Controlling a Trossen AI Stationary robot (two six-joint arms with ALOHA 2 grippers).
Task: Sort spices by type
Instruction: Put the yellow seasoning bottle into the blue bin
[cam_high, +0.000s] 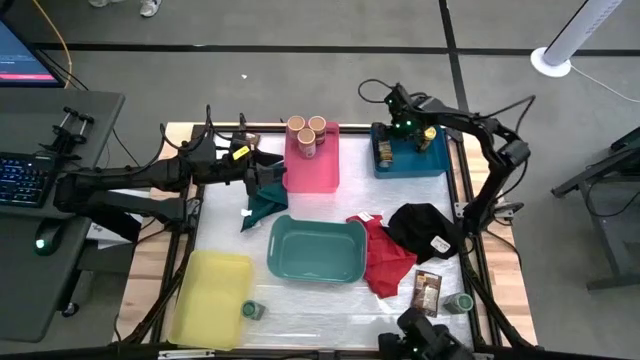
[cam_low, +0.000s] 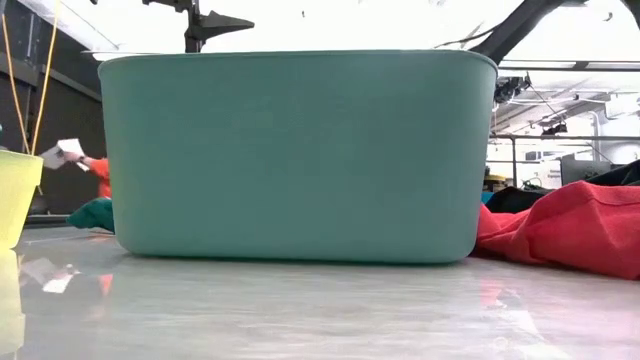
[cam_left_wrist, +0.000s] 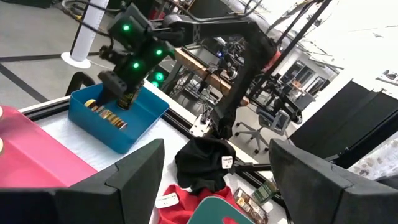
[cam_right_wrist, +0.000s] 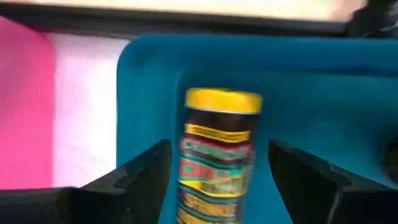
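My right gripper (cam_high: 402, 128) hangs open over the blue bin (cam_high: 412, 160). In its wrist view its fingers stand on either side of a yellow-lidded spice jar (cam_right_wrist: 219, 155), with a narrow gap at each side. Another yellow-lidded jar (cam_high: 430, 135) sits in that bin. Three tan-lidded jars (cam_high: 308, 135) stand in the pink bin (cam_high: 312, 170). Green-lidded jars (cam_high: 252, 310) (cam_high: 462, 302) and a brown packet (cam_high: 427, 290) lie on the table. My left gripper (cam_high: 268, 176) is open and empty beside the pink bin.
The teal bin (cam_high: 315, 250) sits mid-table and fills the low view (cam_low: 300, 150). The yellow bin (cam_high: 210, 295) is at the near left. A red cloth (cam_high: 385, 258), a black cloth (cam_high: 425, 228) and a dark green cloth (cam_high: 262, 205) lie around the teal bin.
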